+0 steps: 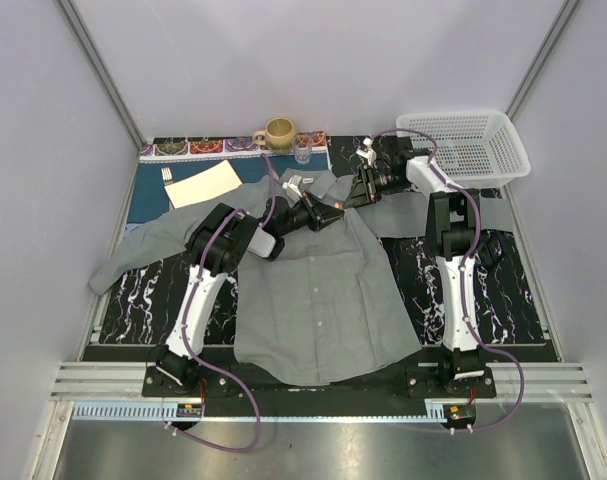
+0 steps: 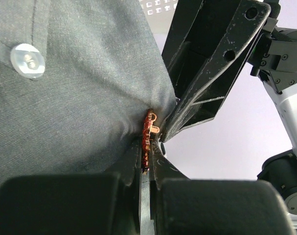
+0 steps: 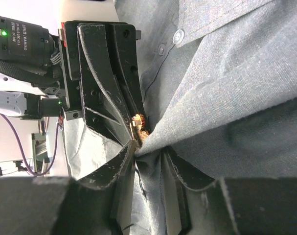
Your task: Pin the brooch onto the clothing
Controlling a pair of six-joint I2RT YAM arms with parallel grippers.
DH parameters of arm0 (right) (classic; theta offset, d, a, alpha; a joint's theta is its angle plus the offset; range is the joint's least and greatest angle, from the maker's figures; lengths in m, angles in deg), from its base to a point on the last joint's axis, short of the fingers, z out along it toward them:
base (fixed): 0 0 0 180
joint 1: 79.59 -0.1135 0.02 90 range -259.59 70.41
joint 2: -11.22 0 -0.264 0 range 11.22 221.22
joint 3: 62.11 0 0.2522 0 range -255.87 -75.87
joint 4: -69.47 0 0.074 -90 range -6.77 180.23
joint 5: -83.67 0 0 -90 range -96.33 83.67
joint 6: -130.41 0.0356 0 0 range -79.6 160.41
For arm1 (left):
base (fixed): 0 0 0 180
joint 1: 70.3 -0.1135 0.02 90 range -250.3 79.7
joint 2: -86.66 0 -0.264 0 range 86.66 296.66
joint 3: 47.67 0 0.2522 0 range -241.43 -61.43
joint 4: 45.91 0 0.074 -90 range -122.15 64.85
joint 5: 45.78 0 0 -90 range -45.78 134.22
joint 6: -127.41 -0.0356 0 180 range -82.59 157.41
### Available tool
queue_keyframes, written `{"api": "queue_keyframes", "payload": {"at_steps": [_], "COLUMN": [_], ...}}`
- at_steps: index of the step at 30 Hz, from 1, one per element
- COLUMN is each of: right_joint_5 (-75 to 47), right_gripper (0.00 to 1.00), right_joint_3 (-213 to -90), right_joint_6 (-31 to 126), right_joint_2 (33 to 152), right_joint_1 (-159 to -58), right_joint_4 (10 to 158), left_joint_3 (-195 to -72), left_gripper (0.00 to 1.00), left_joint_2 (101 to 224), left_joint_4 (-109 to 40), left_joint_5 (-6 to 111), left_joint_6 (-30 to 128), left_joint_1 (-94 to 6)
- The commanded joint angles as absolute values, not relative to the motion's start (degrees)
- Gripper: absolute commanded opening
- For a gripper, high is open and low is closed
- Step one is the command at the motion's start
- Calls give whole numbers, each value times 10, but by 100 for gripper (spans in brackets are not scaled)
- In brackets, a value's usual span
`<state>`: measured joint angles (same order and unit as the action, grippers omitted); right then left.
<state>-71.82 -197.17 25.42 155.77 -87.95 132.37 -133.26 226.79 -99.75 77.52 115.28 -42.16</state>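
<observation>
The clothing, a grey button-up shirt (image 1: pixel 318 300), lies spread on the table. Its chest fabric is lifted into a fold between both grippers. The tiny orange-red brooch (image 2: pixel 148 133) is clamped edge-on in my left gripper (image 2: pixel 149 150), pressed against the shirt (image 2: pixel 79 103). In the top view the left gripper (image 1: pixel 330 214) meets the right gripper (image 1: pixel 356 196) near the collar. From the right wrist view the brooch (image 3: pixel 139 124) sits at the tip of the fold. My right gripper (image 3: pixel 149 157) is closing on that fold of shirt (image 3: pixel 236 98).
A mug (image 1: pixel 279 133) and a glass (image 1: pixel 303 153) stand at the back. A white basket (image 1: pixel 468 146) is at the back right. A blue placemat (image 1: pixel 153 198) with a pale napkin (image 1: pixel 203 185) lies at the back left. A black marbled mat (image 1: pixel 513 290) lies under the shirt.
</observation>
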Motion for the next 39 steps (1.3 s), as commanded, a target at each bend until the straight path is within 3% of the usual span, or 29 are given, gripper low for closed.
{"api": "queue_keyframes", "payload": {"at_steps": [1,7,13,17,21,33,39], "right_joint_5": [-736,-726,-693,-667,-675,-643,-678], "right_gripper": [33,21,18,18,23,24,36], "right_joint_3": [-1997,-2000,-2011,-1951,-1884,-1781,-1776], "right_joint_6": [237,224,243,284,334,401,372], "right_joint_2": [1564,1565,1558,1518,1475,1409,1404], "right_joint_1": [-893,-895,-895,-894,-892,-888,-888], "right_joint_4": [1334,1348,1339,1261,1150,1005,1026], "left_joint_3": [-1356,-1363,-1352,-1344,-1336,-1319,-1315], "left_gripper": [0,0,0,0,0,0,0], "left_joint_2": [2261,2261,2256,2256,2258,2249,2245], "left_joint_4": [-1161,-1157,-1153,-1149,-1150,-1158,-1144], "left_joint_5": [805,818,809,796,785,760,758], "left_joint_6": [1143,1137,1134,1141,1148,1150,1148], "left_joint_1": [-417,-417,-417,-417,-417,-417,-418]}}
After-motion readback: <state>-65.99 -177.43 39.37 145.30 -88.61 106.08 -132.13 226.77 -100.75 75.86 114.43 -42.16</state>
